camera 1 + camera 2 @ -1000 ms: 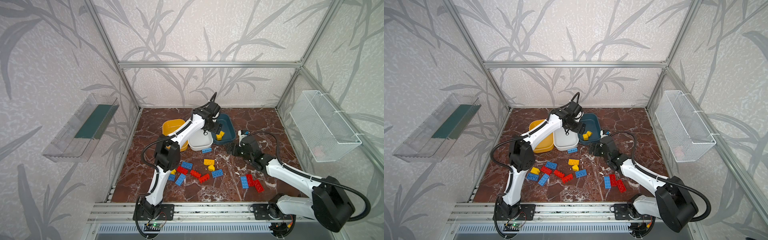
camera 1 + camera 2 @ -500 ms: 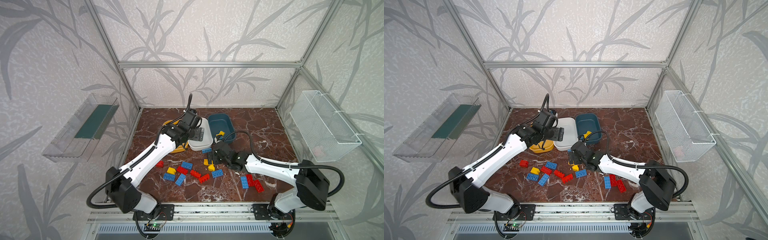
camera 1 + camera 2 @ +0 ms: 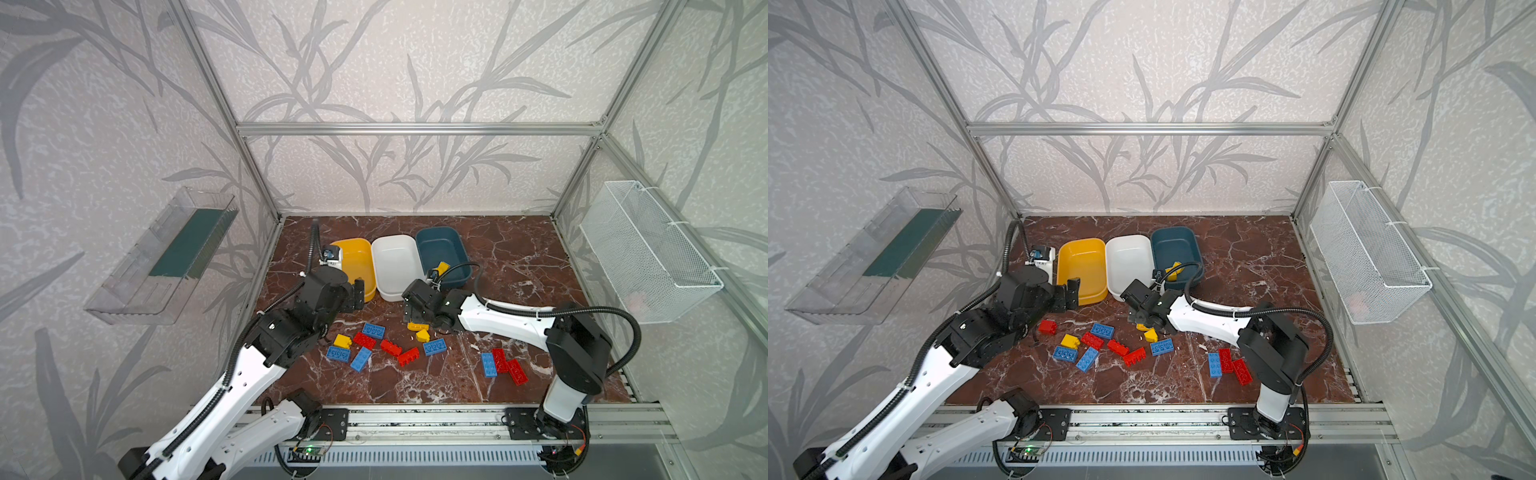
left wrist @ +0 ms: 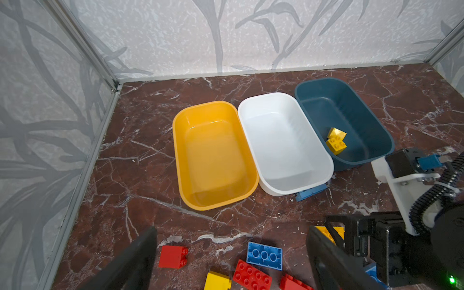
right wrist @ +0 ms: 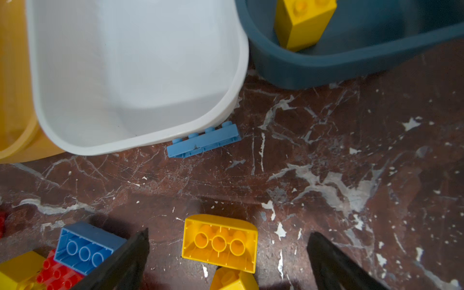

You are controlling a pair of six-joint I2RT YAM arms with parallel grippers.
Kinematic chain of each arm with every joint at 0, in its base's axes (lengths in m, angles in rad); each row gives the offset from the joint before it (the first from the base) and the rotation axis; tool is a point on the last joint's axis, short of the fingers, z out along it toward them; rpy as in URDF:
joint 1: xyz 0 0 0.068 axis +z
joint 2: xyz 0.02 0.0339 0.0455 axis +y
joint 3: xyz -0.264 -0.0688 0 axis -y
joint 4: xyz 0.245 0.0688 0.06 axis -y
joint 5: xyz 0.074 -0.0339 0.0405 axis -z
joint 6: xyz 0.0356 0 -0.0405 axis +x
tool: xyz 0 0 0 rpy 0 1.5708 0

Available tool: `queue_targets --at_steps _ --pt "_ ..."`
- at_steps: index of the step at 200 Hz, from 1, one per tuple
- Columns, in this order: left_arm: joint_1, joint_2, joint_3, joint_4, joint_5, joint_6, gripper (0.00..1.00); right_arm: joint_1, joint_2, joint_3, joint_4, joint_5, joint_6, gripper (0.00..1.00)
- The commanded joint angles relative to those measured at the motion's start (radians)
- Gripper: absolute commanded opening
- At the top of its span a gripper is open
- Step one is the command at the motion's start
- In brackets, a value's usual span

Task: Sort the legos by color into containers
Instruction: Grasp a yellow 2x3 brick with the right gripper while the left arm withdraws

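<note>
Rail (image 3: 415,419) is running along the front edge, both arms standing on it. Just past it, beside the right arm's elbow, three bricks (image 3: 500,360) are lying side by side on the marble floor (image 3: 519,266): one blue, two red. Mid-floor the main pile (image 3: 390,347) is sitting: red, blue and yellow mixed, some touching.

Over its far edge the right gripper (image 5: 228,233) is hovering, jaws standing wide apart, gripping nothing. An upside-down yellow brick (image 5: 219,242) is lying between them, touching neither. A second yellow brick (image 5: 234,280) is sitting just beside it.

The left gripper (image 4: 232,229) is hanging just short of the yellow tub (image 4: 213,155), jaws also spread, carrying nothing. A lone red brick (image 4: 173,256) is sitting on the floor near one jaw.

A thin blue plate (image 5: 204,140) is leaning against the near corner of the white tub (image 4: 281,143). Yellow, white and teal tub (image 4: 326,105) are sitting in a row, sides touching. Yellow and white are showing bare bottoms; teal is holding two yellow bricks (image 4: 336,141). The right arm's cable (image 3: 475,286) is looping over teal's near rim.

On the side walls a clear tray (image 3: 166,257) and a mesh basket (image 3: 648,257) are hanging.
</note>
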State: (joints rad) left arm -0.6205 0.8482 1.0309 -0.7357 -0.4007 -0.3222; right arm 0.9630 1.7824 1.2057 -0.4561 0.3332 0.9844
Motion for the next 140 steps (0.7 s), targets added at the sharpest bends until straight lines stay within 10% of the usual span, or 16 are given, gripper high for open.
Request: queue_targets --at_steps 1,140 --pt "0.001 -0.037 -0.058 -0.02 -0.059 0.018 0.92 0.011 0.055 0.047 -0.078 -0.005 0.068 0.99" --pt "0.002 -0.068 -0.056 -0.011 -0.02 0.042 0.93 0.026 0.224 0.147 -0.159 -0.033 0.092 0.92"
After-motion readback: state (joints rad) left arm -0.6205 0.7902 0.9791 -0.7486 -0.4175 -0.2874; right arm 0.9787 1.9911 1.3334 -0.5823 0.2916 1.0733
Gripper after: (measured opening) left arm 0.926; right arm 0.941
